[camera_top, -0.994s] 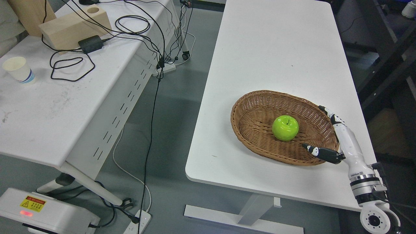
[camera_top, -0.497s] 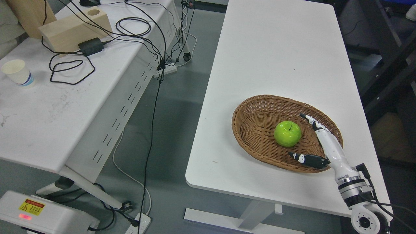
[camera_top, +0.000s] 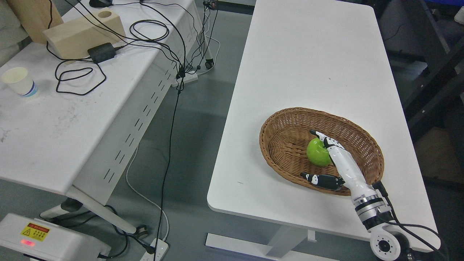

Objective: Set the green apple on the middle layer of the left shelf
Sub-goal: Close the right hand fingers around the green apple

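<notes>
White table (camera_top: 311, 54) at right carries a brown wicker basket (camera_top: 282, 145) near its front edge. Left desk (camera_top: 54, 127): paper cup (camera_top: 20, 81) at far left, wooden block (camera_top: 81, 32) with round hole, black power adapter (camera_top: 101, 52), looped black cables (camera_top: 148, 30). Power strip (camera_top: 188, 77) on floor between.

I get one view only: head camera, high up, looking down at counter (camera_top: 311, 72) and floor (camera_top: 192, 145), not close.

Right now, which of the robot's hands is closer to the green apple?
The right. The right hand is over the basket, fingers spread around the apple, not yet closed on it. The left hand is out of view.
</notes>
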